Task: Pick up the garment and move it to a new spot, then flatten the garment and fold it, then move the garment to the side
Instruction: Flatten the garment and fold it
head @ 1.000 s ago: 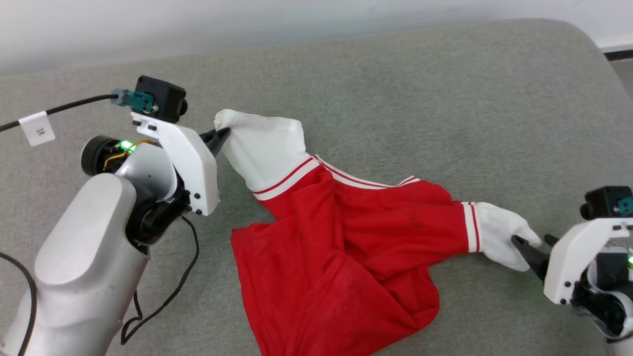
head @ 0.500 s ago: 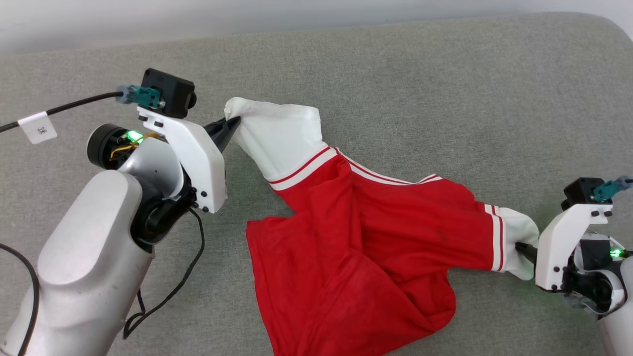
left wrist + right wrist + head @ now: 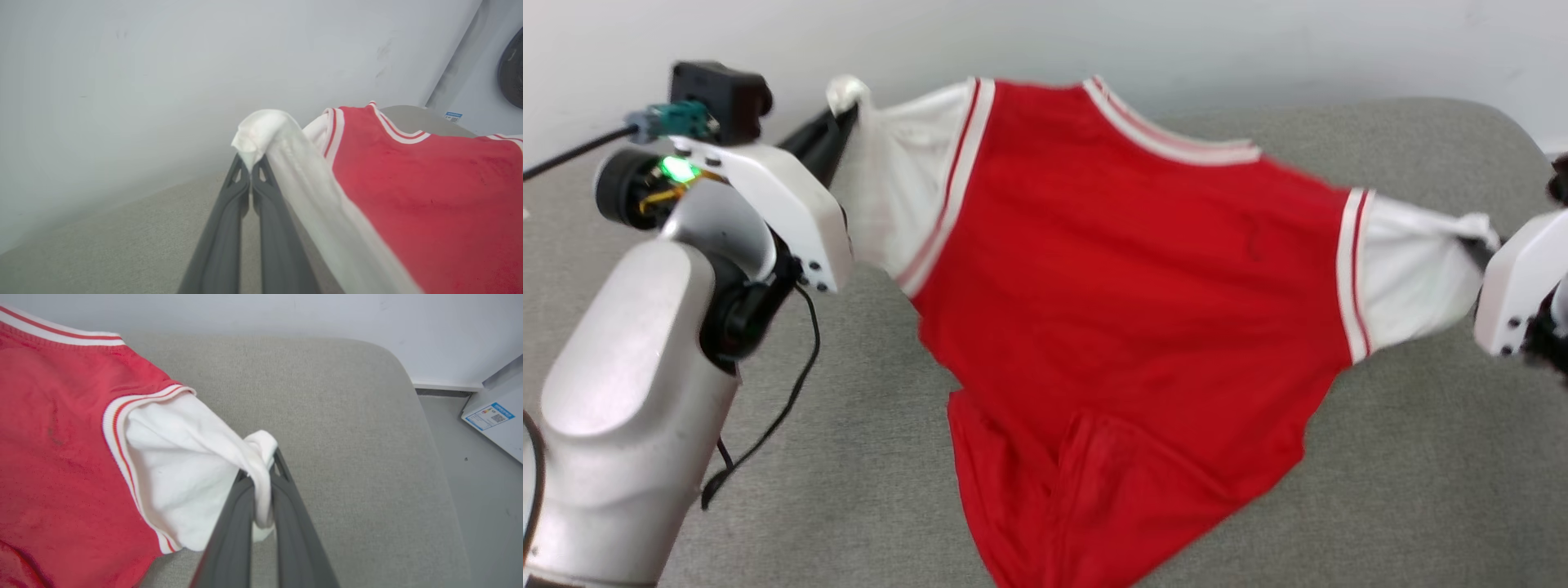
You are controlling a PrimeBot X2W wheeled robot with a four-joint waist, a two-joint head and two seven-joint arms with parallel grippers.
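Head view: garment (image 3: 1127, 269) sleeves pinched in left fingers (image 3: 813, 140), right fingers (image 3: 235, 531).

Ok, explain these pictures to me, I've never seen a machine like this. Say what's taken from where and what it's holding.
This is a robot with two arms, each ending in a two-fingered tool. One picture comes from a camera on its head, looking down; the other two come from cameras on its wrists, looking along the dark fingers. The left tool is shut on one white sleeve of a red shirt, and the right tool is shut on the other sleeve. The shirt hangs spread between them over a grey cushion, with a pale wall behind.
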